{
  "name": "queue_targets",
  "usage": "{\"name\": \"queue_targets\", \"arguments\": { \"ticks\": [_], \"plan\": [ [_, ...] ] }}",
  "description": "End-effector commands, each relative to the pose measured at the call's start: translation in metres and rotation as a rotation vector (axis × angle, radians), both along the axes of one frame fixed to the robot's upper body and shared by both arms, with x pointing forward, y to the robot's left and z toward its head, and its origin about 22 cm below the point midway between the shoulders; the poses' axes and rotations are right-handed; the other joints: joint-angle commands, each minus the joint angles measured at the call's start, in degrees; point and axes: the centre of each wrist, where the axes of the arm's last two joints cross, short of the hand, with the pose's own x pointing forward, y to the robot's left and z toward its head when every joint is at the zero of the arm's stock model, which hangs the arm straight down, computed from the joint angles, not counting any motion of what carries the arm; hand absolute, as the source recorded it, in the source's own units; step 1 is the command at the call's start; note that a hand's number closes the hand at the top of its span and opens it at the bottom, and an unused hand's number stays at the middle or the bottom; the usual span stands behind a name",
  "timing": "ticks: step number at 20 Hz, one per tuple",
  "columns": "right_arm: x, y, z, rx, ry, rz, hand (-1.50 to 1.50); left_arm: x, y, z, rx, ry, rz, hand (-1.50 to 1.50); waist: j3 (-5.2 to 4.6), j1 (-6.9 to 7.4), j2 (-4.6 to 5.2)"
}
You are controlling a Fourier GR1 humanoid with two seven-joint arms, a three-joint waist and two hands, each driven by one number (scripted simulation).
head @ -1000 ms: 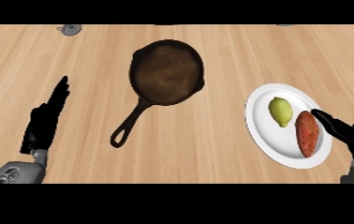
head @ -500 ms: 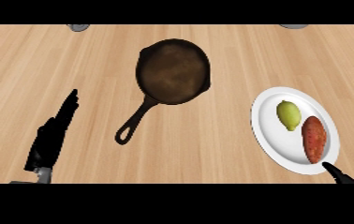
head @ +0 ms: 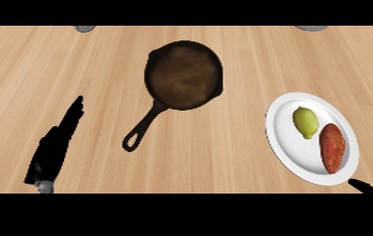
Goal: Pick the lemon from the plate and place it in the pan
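A yellow-green lemon (head: 306, 122) lies on the white plate (head: 281, 131) at the right, beside a reddish sweet potato (head: 332, 148). The dark cast-iron pan (head: 183, 75) sits at the centre with nothing in it, its handle (head: 142, 129) pointing down-left. My left hand (head: 56, 143) rests open at the lower left, fingers straight and pointing up, well away from the pan. Only a black tip of my right hand (head: 360, 185) shows at the lower right corner, just below the plate's rim and apart from the lemon.
Wooden counter all around. Two small grey objects, one at the left (head: 85, 28) and one at the right (head: 312, 27), peek in at the top edge. Bare wood lies between the pan and the plate.
My right hand has drawn back from over the plate's right side to the lower right corner. The left hand shows slightly lower. Lemon and sweet potato stay on the plate.
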Motion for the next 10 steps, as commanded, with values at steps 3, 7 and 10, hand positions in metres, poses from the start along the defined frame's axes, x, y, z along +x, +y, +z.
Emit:
{"name": "queue_targets", "arguments": {
  "ticks": [3, 7, 10],
  "plan": [
    [0.019, 0.023, 0.049, -0.062, 0.118, 0.078, -1.50, -0.002, -0.001, 0.020, -0.001, 0.008, -0.005, 0.00, -0.01, 0.13, -0.01],
    [0.046, 0.032, 0.067, -0.032, 0.183, 0.094, -1.50, -0.012, -0.002, -0.004, -0.001, 0.000, 0.008, 0.00, 0.00, 0.26, 0.03],
    [0.062, 0.026, 0.060, -0.056, 0.260, 0.151, -1.50, 0.006, 0.004, 0.006, 0.002, 0.008, -0.003, 0.00, 0.04, 0.19, 0.11]
  ]
}}
